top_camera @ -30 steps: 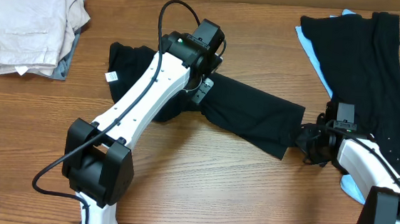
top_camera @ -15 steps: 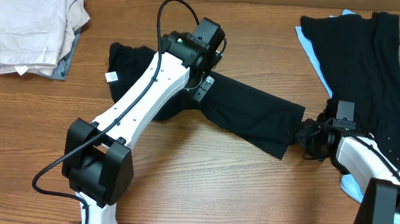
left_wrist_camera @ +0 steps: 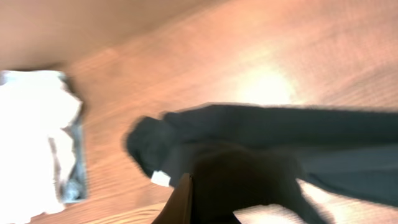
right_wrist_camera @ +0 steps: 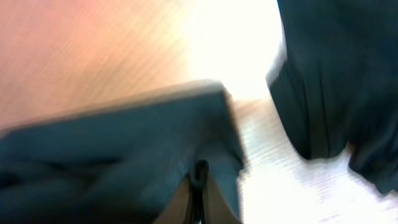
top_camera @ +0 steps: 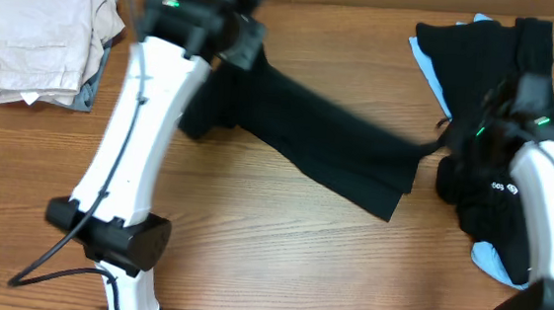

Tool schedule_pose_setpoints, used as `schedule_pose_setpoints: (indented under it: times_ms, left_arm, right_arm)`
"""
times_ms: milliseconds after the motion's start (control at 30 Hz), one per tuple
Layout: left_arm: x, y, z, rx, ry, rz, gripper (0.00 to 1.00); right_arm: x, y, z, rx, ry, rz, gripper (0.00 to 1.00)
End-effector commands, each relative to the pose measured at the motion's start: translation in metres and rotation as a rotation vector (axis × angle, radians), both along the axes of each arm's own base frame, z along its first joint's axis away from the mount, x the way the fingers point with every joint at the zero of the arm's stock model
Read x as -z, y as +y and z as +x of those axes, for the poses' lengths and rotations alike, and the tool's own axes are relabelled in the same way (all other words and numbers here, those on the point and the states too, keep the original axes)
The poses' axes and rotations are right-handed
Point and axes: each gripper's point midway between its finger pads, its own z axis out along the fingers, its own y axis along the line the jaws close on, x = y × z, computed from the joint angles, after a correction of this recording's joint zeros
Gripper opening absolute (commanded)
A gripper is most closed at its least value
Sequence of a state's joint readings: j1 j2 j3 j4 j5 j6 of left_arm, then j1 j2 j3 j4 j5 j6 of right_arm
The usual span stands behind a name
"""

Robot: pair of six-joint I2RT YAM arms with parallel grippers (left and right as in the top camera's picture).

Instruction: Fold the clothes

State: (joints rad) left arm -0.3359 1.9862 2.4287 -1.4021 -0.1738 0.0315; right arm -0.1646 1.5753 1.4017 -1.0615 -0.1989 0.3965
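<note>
Tension matters most here: the long black fabric garment (top_camera: pixel 327 144) stretches between the left tool (top_camera: pixel 234 45), clamped on one bunched end, and the right tool (top_camera: pixel 443 146), pinched narrow on the opposite edge, its middle sagging over the wooden counter (top_camera: pixel 278 264). Both arms should pull evenly and lay it flat, clear of the heap of dark clothes (top_camera: pixel 520 85).

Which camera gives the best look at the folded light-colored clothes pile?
The overhead view: the folded light-colored pile shows sharp and nearly whole at top left. The left wrist view catches it only as a blurred white patch at its left edge. The right wrist view misses it, showing the black garment and part of the dark clothes heap.
</note>
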Motion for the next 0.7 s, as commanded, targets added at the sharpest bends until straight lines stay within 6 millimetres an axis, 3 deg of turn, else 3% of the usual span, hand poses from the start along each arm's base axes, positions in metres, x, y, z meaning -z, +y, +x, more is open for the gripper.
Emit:
schedule_pose_setpoints:
  times_ms: [0,133,200,267,333,400,467,600,667]
  left_arm:
    - [-0.054,0.037,-0.001,-0.09,-0.13,-0.025,0.04]
    - [-0.081,0.083,-0.009,-0.217,-0.201,0.048,0.04]
    - [-0.1,0.104,-0.016,-0.287,-0.258,0.094,0.04]
    - [-0.125,0.127,-0.028,-0.373,-0.332,0.154,0.04]
    - [-0.17,0.159,-0.054,-0.514,-0.471,0.217,0.04]
    - [-0.194,0.17,-0.07,-0.569,-0.549,0.22,0.04]
    - [-0.231,0.183,-0.098,-0.637,-0.675,0.193,0.04]
    - [-0.282,0.196,-0.149,-0.699,-0.855,0.115,0.04]
    - [-0.303,0.202,-0.183,-0.715,-0.937,0.068,0.04]
  right_arm:
    - [-0.114,-0.011,0.016,-0.068,-0.254,-0.092,0.04]
    - [-0.203,-0.018,0.011,-0.05,-0.433,-0.143,0.04]
    - [-0.235,-0.02,0.005,-0.041,-0.502,-0.161,0.04]
    - [-0.257,-0.019,-0.003,-0.039,-0.545,-0.172,0.04]
    - [-0.277,-0.016,-0.012,-0.038,-0.587,-0.182,0.04]
    - [-0.289,-0.015,-0.018,-0.039,-0.613,-0.189,0.04]
    - [-0.303,-0.013,-0.029,-0.049,-0.643,-0.206,0.04]
    - [-0.327,-0.007,-0.056,-0.058,-0.692,-0.229,0.04]
    - [-0.345,0.0,-0.086,-0.071,-0.746,-0.259,0.04]
